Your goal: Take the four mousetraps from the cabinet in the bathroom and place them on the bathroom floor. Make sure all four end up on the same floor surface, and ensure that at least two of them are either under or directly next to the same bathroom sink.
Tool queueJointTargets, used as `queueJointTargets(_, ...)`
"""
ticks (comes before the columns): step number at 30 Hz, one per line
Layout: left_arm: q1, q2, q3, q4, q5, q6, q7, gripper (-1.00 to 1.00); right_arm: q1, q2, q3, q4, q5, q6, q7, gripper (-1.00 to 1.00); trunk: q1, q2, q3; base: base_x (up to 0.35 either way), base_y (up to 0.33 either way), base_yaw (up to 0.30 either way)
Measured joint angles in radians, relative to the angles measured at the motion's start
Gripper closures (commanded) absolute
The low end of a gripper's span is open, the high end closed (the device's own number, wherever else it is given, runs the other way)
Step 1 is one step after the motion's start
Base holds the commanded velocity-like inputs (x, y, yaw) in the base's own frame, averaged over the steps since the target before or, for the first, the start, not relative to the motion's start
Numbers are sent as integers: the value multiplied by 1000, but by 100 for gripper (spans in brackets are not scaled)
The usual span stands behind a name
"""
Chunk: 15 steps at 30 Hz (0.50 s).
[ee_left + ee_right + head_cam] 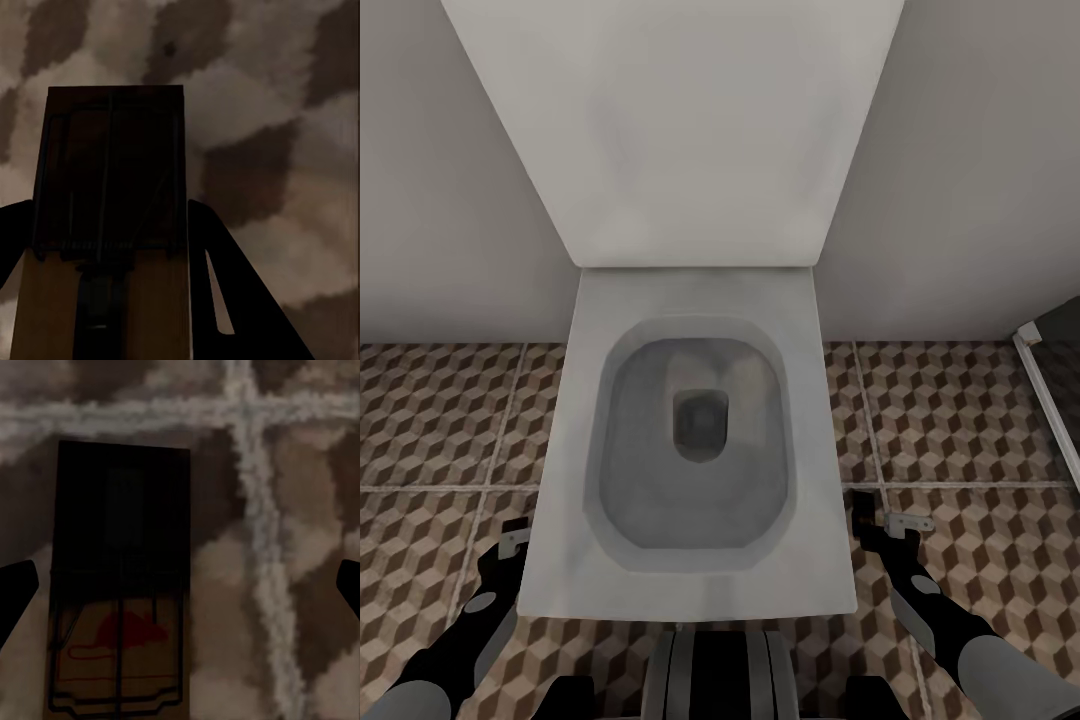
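Close under my left wrist camera sits a mousetrap point(109, 225), its wooden board running lengthwise out from the left pincer point(112, 300), whose dark fingers point(225, 285) flank it on both sides and look clamped on it. My right pincer point(180, 592) stands wide apart, gripping nothing, its tips at the edges of the right wrist view. A second mousetrap point(120, 607) lies flat on the bathroom floor point(300, 472) between them, nearer one finger, its long axis in line with the fingers and beside a grout cross.

From the head camera, both arms reach down either side of a white toilet point(690, 440), lid up against the wall. I see no sink, so I judge the held trap needs carrying elsewhere, and the right arm is nearer the grounded one.
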Motion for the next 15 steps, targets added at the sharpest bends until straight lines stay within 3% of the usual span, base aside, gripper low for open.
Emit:
queueJointTargets(8, 0, 0, 0, 0, 0, 0, 0, 100, 0, 0, 0, 0, 0, 0, 0, -100, 0, 0, 0, 0, 0, 0)
queueJointTargets(9, 0, 0, 0, 0, 0, 0, 0, -100, 0, 0, 1, 0, 0, 0, 0, -100, 0, 0, 0, 0, 0, 0)
queueJointTargets(15, 0, 0, 0, 0, -3, 0, 2, -100, 0, 0, 1, 0, 0, 0, 0, -100, 0, 0, 0, 0, 0, 0)
